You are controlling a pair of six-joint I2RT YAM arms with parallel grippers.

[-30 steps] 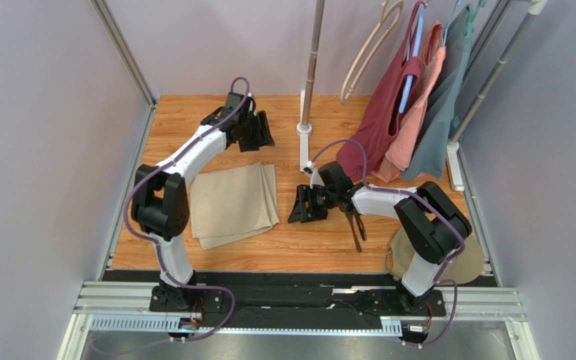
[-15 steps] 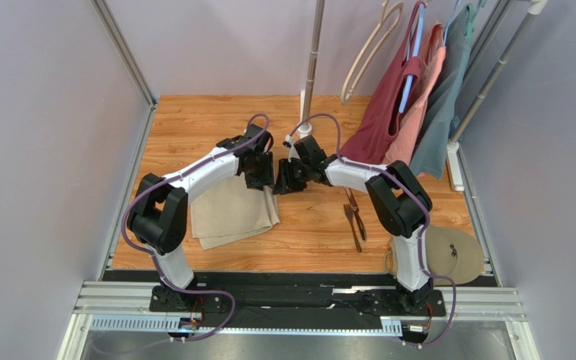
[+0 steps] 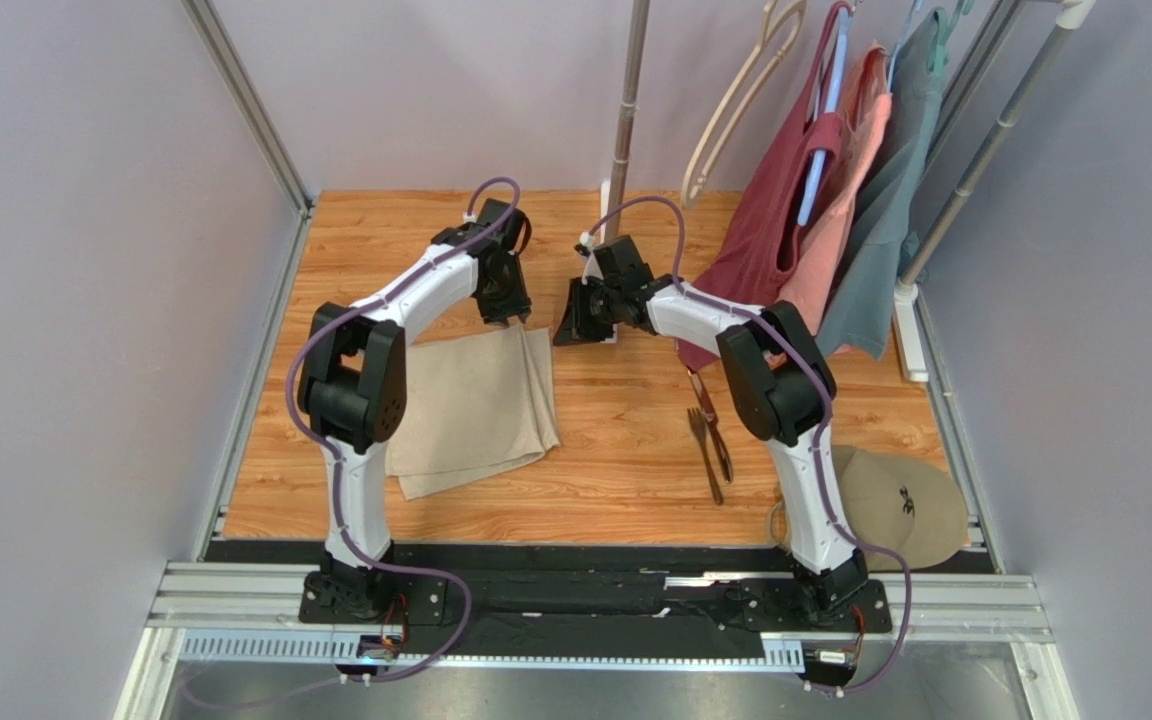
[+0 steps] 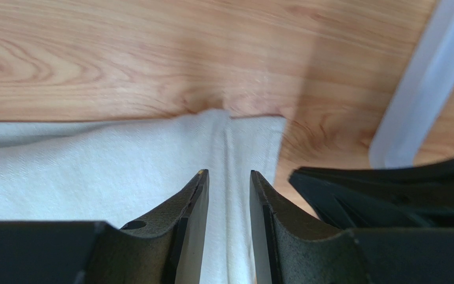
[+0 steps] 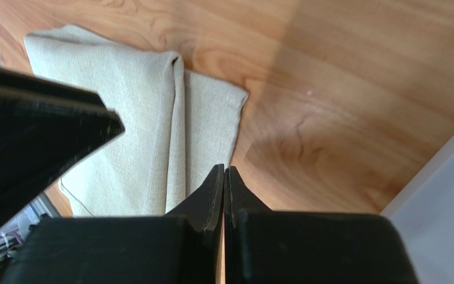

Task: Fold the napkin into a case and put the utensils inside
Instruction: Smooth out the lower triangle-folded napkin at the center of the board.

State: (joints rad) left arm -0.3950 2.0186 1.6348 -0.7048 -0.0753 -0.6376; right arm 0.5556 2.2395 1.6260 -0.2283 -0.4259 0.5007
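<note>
The beige napkin (image 3: 470, 405) lies folded with layered edges on the wooden table, left of centre. My left gripper (image 3: 515, 311) hovers over its far right corner, the jaws apart with a raised fold (image 4: 229, 142) of the cloth showing in the gap (image 4: 229, 173). My right gripper (image 3: 567, 333) is just right of that corner, shut with nothing between its tips (image 5: 223, 168), which sit at the napkin's (image 5: 129, 118) right edge. The dark utensils (image 3: 710, 435) lie side by side to the right of the napkin, untouched. No case shape is visible.
A white pole base (image 3: 608, 263) stands just behind both grippers. Maroon, salmon and grey-teal garments (image 3: 823, 225) hang at the back right. A tan cap (image 3: 898, 503) lies by the right arm's base. Grey walls close in both sides.
Both grippers have come together at the napkin's far right corner; the right one swung there from near the utensils. The left jaws narrowed and the right jaws closed fully.
</note>
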